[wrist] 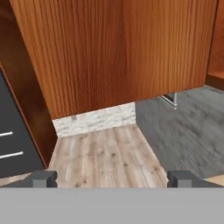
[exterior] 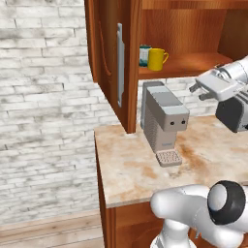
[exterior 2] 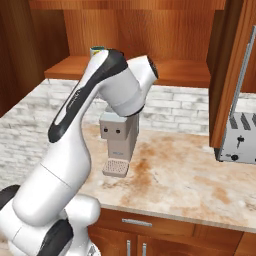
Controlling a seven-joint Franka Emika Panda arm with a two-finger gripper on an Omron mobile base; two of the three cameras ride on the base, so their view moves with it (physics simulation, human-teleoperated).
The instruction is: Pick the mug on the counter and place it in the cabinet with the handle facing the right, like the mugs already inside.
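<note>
— Pincer (wrist: 112,178) state? Your fingertips (wrist: 43,178) stand wide apart, clamped on nothing.
— And the mug (exterior: 156,59)? It stands on the cabinet (exterior: 184,65) shelf above the coffee machine (exterior: 163,121), handle pointing right, just beside the teal-and-white mug (exterior: 144,54).

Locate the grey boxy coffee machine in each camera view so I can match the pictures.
Left base view: the grey boxy coffee machine stands at centre on the beige marbled counter, below the open wall cabinet.
Right base view: left of centre, top hidden behind the white arm, on the same counter.
Hand view: this camera faces a reddish wood panel above plank floor.
Shared landmark: the machine's perforated drip tray.
</note>
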